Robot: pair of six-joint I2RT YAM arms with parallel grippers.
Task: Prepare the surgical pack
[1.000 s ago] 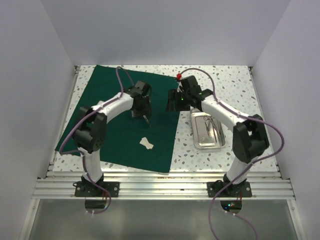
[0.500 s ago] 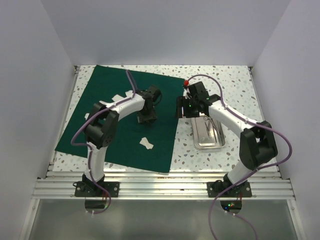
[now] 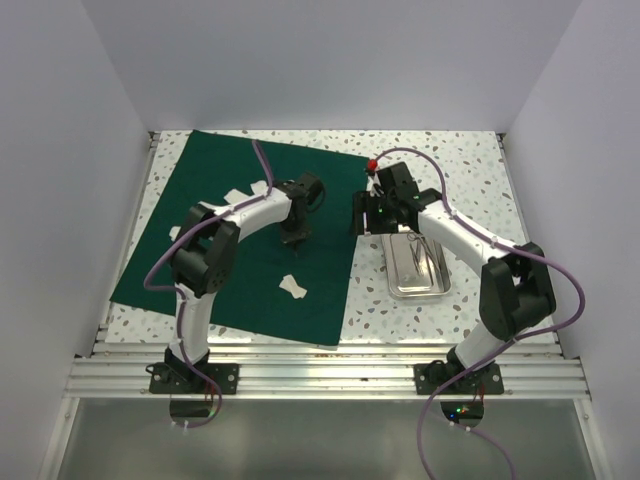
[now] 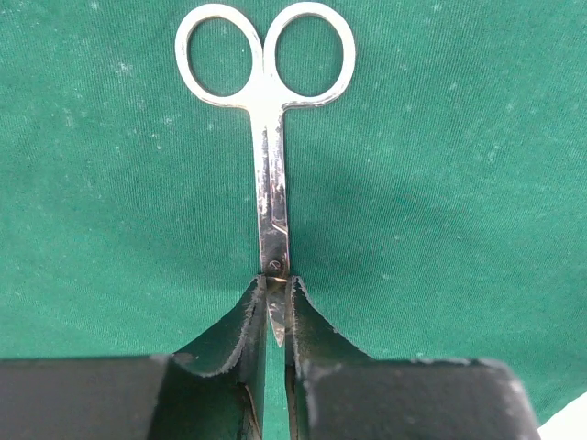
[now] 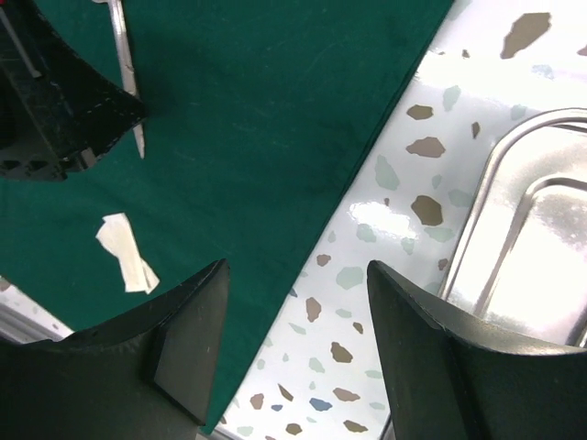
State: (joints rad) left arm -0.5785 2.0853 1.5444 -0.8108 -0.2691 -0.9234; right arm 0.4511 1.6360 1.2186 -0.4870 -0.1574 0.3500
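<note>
The dark green drape [image 3: 230, 250] lies spread flat on the left half of the table. My left gripper [image 3: 294, 238] hovers over its right part, shut on the blades of metal scissors [image 4: 266, 137]. Their finger rings point away from the fingers [image 4: 240, 323] over the cloth [image 4: 440, 183]. In the right wrist view a blade tip [image 5: 138, 142] pokes out beside that gripper. A white gauze square [image 3: 293, 288] rests on the drape nearer to me. A small steel tray [image 3: 395, 285] with an instrument [image 3: 421, 250] inside sits right of the drape. My right gripper [image 3: 358, 215] is open at the drape's right edge, empty.
A second white gauze piece [image 3: 237, 193] lies on the drape behind the left arm. The speckled tabletop [image 3: 470, 170] shows bare around the tray. White walls enclose the table on three sides. In the right wrist view the tray rim [image 5: 500, 174] is at the right.
My left gripper has closed onto the scissors' blades. The right arm has shifted right toward the tray and is still moving.
</note>
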